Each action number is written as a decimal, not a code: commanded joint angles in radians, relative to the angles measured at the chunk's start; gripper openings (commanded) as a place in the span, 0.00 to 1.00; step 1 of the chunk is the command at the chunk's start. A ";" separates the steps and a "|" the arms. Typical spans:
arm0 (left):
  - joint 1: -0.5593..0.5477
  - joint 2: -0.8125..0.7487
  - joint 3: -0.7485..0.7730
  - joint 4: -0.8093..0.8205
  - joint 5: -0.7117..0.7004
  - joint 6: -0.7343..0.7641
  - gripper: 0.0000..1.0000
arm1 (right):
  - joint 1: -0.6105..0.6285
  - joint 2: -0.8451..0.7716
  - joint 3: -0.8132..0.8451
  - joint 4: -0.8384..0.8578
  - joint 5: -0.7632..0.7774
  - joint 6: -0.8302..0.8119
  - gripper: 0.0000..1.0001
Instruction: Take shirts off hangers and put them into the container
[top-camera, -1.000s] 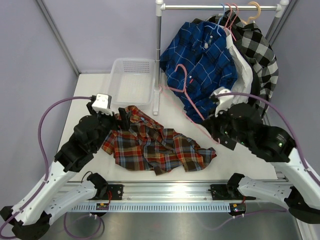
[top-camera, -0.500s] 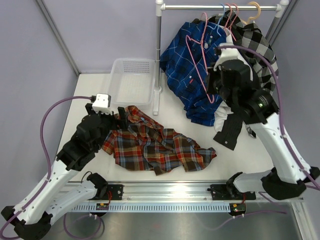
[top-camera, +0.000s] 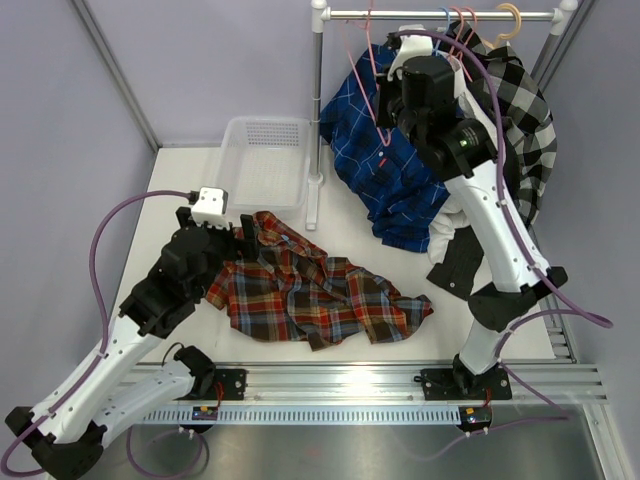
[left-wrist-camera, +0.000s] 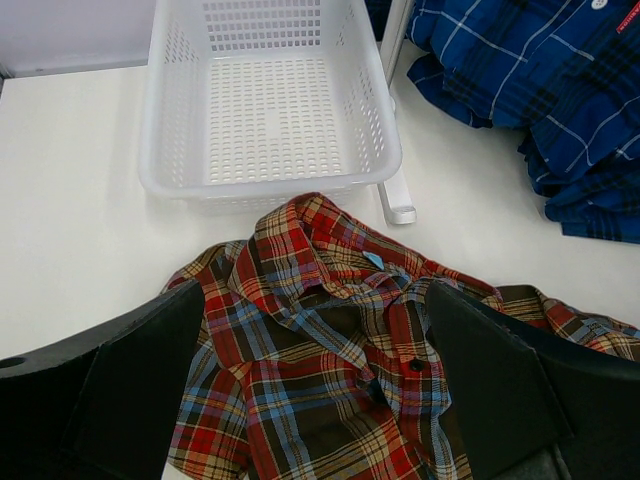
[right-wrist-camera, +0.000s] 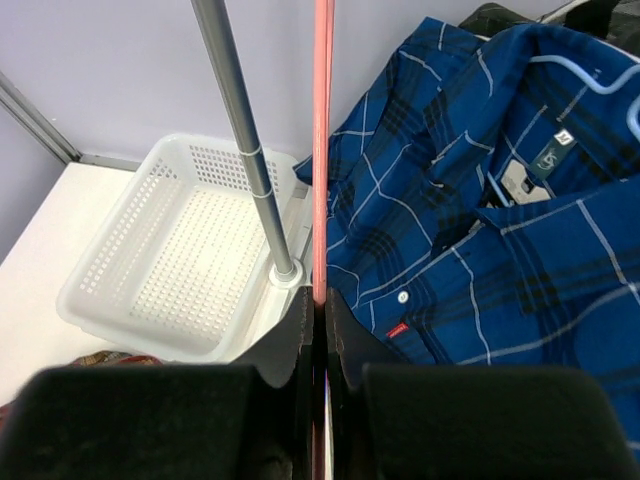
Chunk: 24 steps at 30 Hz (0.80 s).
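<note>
My right hand (right-wrist-camera: 320, 312), pinched shut on a pink hanger (right-wrist-camera: 322, 150), is up by the rail (top-camera: 440, 14). My left hand (left-wrist-camera: 315, 320) hangs wide open, empty, above the plaid shirt (left-wrist-camera: 330, 400), which lies on the worktop (left-wrist-camera: 80, 250) just beside the container (left-wrist-camera: 160, 175). I should grip the bunched collar deeply.

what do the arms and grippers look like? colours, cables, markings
Both arms have white links, black joint housings and a looping purple cable. The left arm carries a white camera box at its wrist; the right arm shows a green light. The left gripper and right gripper have blocky black fingers.
</note>
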 joint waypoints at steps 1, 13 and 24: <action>0.006 -0.006 0.001 0.030 -0.007 0.006 0.99 | -0.010 0.047 0.058 0.019 -0.034 -0.026 0.00; 0.008 -0.006 0.001 0.032 0.008 0.004 0.99 | -0.013 0.136 0.035 0.073 -0.095 -0.030 0.00; 0.006 0.002 0.001 0.030 0.025 0.003 0.99 | -0.012 0.078 -0.138 0.133 -0.130 -0.003 0.09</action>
